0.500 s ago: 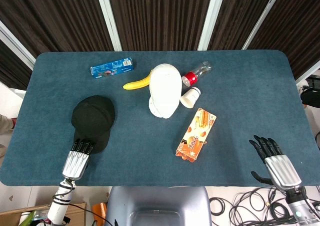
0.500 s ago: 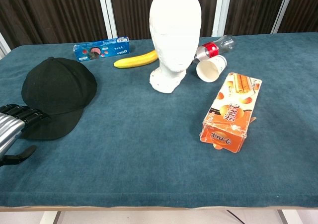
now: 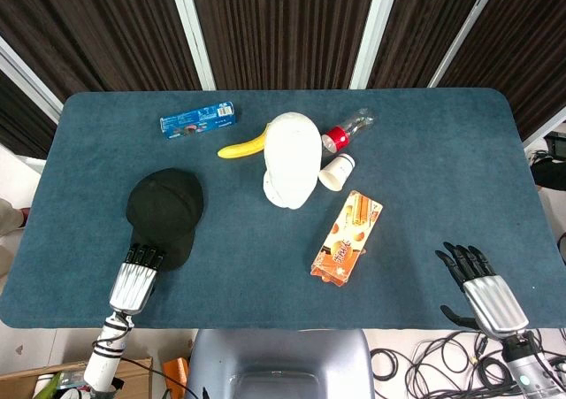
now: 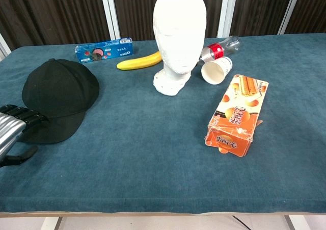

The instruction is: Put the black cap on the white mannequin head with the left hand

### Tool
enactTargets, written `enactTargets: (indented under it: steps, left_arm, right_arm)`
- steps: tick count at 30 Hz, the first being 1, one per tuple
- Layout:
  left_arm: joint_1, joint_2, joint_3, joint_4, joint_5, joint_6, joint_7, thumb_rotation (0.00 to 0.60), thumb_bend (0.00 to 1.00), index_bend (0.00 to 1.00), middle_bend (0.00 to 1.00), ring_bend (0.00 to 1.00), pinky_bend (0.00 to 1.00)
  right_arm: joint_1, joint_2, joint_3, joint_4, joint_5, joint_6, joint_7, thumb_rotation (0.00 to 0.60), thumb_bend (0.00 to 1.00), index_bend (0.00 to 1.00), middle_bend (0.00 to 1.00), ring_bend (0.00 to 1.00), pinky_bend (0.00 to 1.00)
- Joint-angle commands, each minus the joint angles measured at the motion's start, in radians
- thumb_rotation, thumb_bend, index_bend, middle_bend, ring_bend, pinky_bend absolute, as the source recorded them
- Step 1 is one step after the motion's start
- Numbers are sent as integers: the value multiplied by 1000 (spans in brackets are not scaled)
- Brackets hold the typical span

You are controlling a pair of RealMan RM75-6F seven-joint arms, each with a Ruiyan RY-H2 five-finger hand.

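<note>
The black cap [image 3: 164, 206] lies on the blue table to the left of the white mannequin head [image 3: 292, 158], brim toward the front edge. The same cap [image 4: 60, 95] and upright head [image 4: 179, 33] show in the chest view. My left hand [image 3: 138, 277] lies at the brim's front edge; its fingertips [image 4: 31, 119] rest on the brim and the thumb sits apart, low over the table. It does not grip the cap. My right hand [image 3: 482, 288] hovers open at the front right corner, far from both.
Around the mannequin head lie a banana [image 3: 240, 148], a blue biscuit pack [image 3: 196, 120], a red-labelled bottle [image 3: 347, 130] and a tipped paper cup [image 3: 336, 172]. An orange snack box [image 3: 347, 236] lies right of centre. The table's front edge [image 3: 283, 326] runs just behind both hands.
Both hands have shifted very slightly, the right toward the front edge, the left away from it. The cap and the other objects have not moved.
</note>
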State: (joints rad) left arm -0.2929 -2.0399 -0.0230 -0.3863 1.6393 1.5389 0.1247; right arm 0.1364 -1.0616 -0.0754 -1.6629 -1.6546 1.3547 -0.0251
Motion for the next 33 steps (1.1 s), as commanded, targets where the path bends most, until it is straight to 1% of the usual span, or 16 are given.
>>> enactTargets:
  steps: [1,7,10,13,18,20,23,25,29,33]
  left_arm:
    - [-31,-46,6,104,9,31,9,600,343,394,385,321,320]
    - [-66,-72,1,170,-12,-33,-78,600,340,430,424,351,338]
    - [-79,-83,4,195,-13,-24,-98,600,340,442,448,371,342]
    - [-91,-94,7,215,-15,-16,-120,600,339,454,479,397,367]
    - [-122,-104,16,242,-16,-42,-155,600,343,524,554,463,425]
    - [-133,-105,16,250,-17,-38,-150,600,359,584,603,516,469]
    - [-158,-101,3,268,-31,2,-130,600,407,678,673,579,551]
    - [-173,-93,-7,272,-42,17,-129,600,432,708,700,599,581]
    - [-201,-71,-35,273,-70,73,-150,600,481,735,723,630,619]
    - [-227,-44,-64,271,-99,146,-187,600,523,747,729,638,625]
  right_arm:
    - [0,-2,0,-1,4,-3,-5,600,176,0,0,0,0]
    - [-7,-9,7,-3,19,5,-22,600,176,0,0,0,0]
    - [-7,-8,9,-1,23,3,-21,600,176,0,0,0,0]
    - [-6,-6,8,-1,23,2,-19,600,176,0,0,0,0]
    - [-7,-4,7,-2,22,1,-14,600,176,0,0,0,0]
    - [-7,-2,6,-1,21,2,-11,600,176,0,0,0,0]
    - [-8,0,5,0,19,3,-7,600,176,0,0,0,0]
    - [-10,3,4,2,18,5,-2,600,175,0,0,0,0]
    - [-13,8,2,5,12,12,11,600,176,0,0,0,0]
    - [-12,8,1,6,10,12,17,600,175,0,0,0,0]
